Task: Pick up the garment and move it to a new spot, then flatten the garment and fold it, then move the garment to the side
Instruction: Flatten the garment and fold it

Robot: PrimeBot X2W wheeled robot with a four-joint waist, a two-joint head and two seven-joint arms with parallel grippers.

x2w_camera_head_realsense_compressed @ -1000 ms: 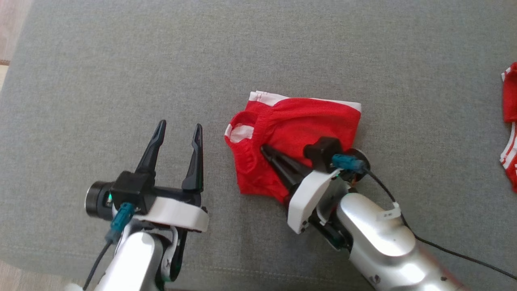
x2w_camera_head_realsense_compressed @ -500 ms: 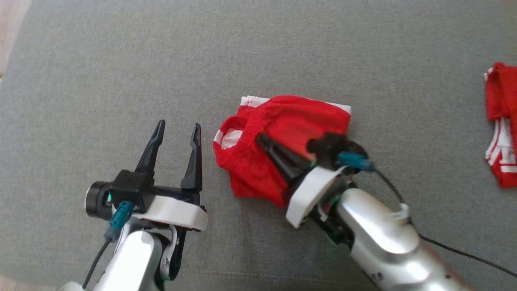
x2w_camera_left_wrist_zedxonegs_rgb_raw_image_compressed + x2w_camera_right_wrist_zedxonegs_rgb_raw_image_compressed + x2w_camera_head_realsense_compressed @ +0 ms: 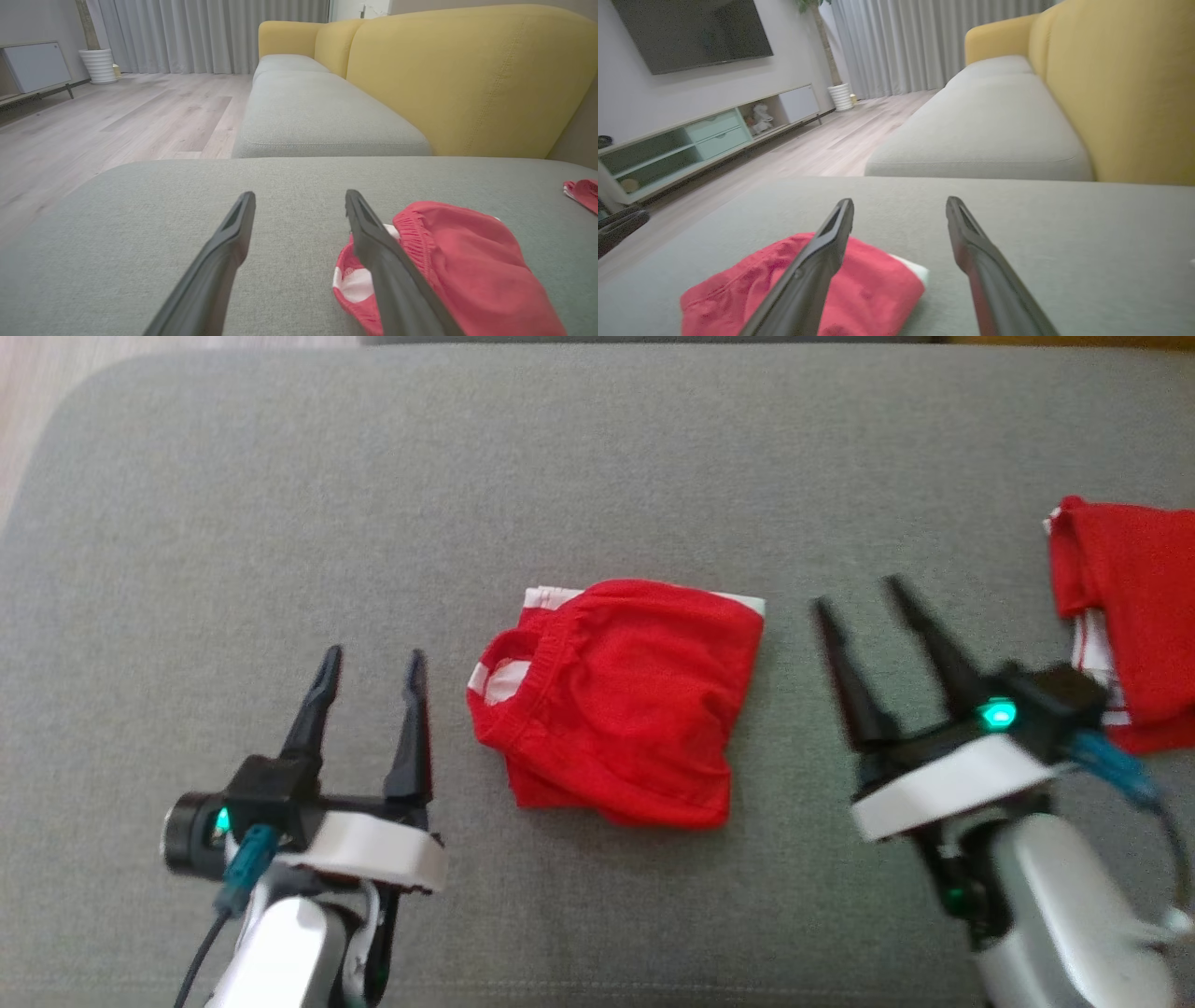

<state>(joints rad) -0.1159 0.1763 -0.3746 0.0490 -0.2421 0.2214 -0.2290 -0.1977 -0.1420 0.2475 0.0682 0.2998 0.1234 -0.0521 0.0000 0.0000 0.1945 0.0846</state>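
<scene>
Both claws wide, nothing held. Folded red garment (image 3: 625,709) lies on grey cushion (image 3: 597,476) between left claw (image 3: 373,658) and right claw (image 3: 859,594), touching neither. Another red cloth (image 3: 1130,616), possibly folded too, just right of right claw.

Head view: soft, even daylight, moderately bright. The grey cushion (image 3: 280,523) is flatly lit, with a thin soft shadow along the lower edge of the garment (image 3: 621,709). The right gripper (image 3: 859,593) at lower right is smeared and soft, and its green light blooms. The left gripper (image 3: 373,655) at lower left is sharper. Left wrist view: bright, with light coming through the curtains (image 3: 210,32) at top. The fingers (image 3: 219,266) go out of focus toward the bottom edge, and lines bend slightly at the sides. Right wrist view: softer overall, garment fuzzy at lower left, curtains washed pale at top, TV (image 3: 691,32) a dark patch at upper left.
</scene>
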